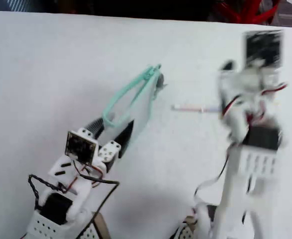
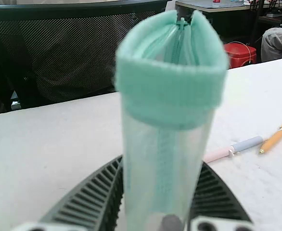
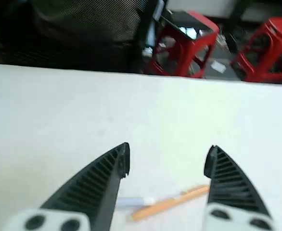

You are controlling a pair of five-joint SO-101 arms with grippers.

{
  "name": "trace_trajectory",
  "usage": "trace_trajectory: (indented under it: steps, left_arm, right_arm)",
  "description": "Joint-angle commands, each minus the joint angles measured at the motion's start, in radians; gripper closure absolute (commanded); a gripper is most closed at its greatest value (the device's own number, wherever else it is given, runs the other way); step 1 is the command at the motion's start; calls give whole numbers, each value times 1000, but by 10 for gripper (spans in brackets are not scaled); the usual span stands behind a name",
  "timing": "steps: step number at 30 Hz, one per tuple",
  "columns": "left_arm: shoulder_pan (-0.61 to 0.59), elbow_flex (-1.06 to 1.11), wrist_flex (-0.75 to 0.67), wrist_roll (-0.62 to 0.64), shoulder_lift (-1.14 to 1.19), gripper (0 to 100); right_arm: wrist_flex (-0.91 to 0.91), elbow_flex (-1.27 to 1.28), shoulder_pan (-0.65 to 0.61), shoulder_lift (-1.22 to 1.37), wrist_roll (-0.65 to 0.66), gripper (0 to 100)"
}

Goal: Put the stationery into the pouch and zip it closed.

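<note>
Pouch [image 1: 135, 102] of translucent plastic with mint-green zip trim sits pinched at one end between the jaws of the left gripper [image 1: 111, 130], stretching away from that arm toward the middle of the white tabletop [image 1: 46, 59]. In the high view its two green zip edges bow apart along most of their length and meet again at the far end, leaving the mouth open. Whether its underside touches the tabletop cannot be told. Off to the pouch's side, well apart from it, a pastel pink-and-blue pen [image 1: 191, 108] lies flat on the tabletop, with an orange pencil [image 2: 278, 135] just beside its far end. The right gripper [image 3: 169, 159] hangs above these two items, jaws spread wide and holding nothing, the pen and pencil showing between them in the right wrist view. A black mesh chair [image 2: 59, 57] stands behind the tabletop's far edge, and red stools [image 3: 189, 38] stand farther back.
</note>
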Motion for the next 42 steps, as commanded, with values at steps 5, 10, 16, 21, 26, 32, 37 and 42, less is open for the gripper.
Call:
trace_trajectory:
  steps: [5, 10, 16, 21, 26, 32, 37, 42]
  left_arm:
    - [12, -8, -3, -3, -12, 809]
    - [16, -6, -3, -3, -12, 809]
    - [16, -6, -2, 0, -12, 809]
    - [18, -6, -2, -3, -12, 809]
    - [18, -6, -2, -5, -12, 809]
    - [16, -6, -2, -6, -12, 809]
    - [18, -6, -2, -6, -12, 809]
    - [13, -6, -2, -6, -12, 809]
  right_arm:
    - [-1, -184, 142, 432, 212, 758]
    - [143, -351, 153, 668, 264, 758]
    - [285, -591, 84, 915, 298, 755]
    - [412, -727, -59, 1081, 709, 759]
    - [381, -733, -154, 1152, 876, 759]
    - [371, -733, -142, 1185, 901, 762]
    - [453, -726, -134, 1204, 1049, 834]
    - [446, -735, -148, 1267, 1057, 825]
